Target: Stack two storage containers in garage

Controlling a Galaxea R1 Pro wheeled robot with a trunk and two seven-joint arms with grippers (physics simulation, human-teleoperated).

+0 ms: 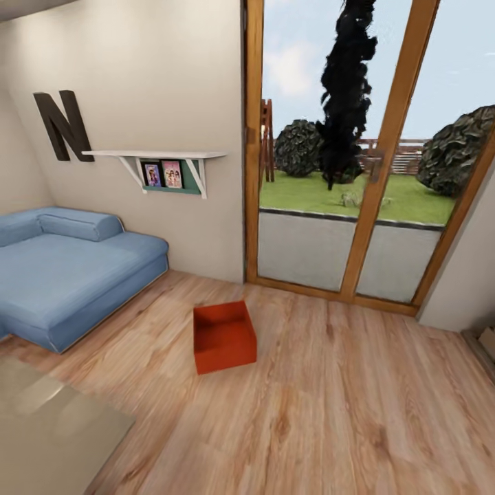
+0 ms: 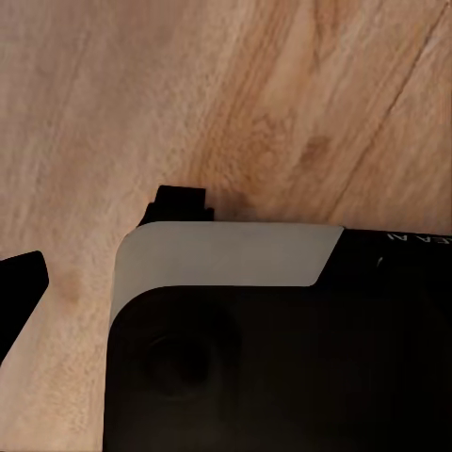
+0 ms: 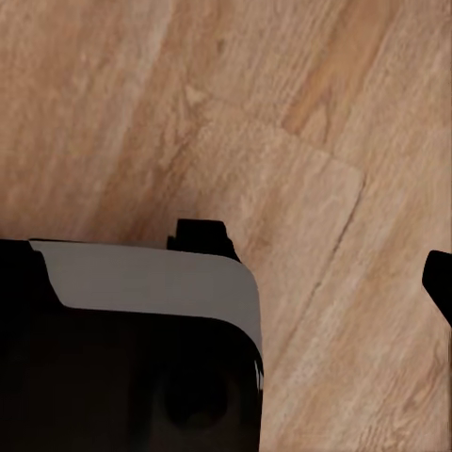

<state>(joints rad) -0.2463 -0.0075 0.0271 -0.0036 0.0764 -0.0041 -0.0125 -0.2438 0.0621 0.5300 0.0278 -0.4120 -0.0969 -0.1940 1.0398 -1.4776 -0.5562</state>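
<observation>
One orange-red lidless storage container point(image 1: 224, 337) sits on the light wood-plank floor point(image 1: 330, 412) of the living room, at the middle of the head view, in front of the glass doors. The second container is out of view, as are the garage and its concrete floor. In the left wrist view a dark fingertip point(image 2: 21, 287) sits at the picture's edge above the wood planks, beside my black and grey body point(image 2: 245, 330). In the right wrist view a dark fingertip point(image 3: 441, 282) likewise sits at the edge. Both grippers look open, with nothing held.
A blue sofa point(image 1: 69, 268) stands along the left wall under a white shelf point(image 1: 158, 157). Wood-framed glass doors point(image 1: 344, 172) fill the far wall. A pale flat surface point(image 1: 48, 433) lies at the lower left. Open floor stretches right of the container.
</observation>
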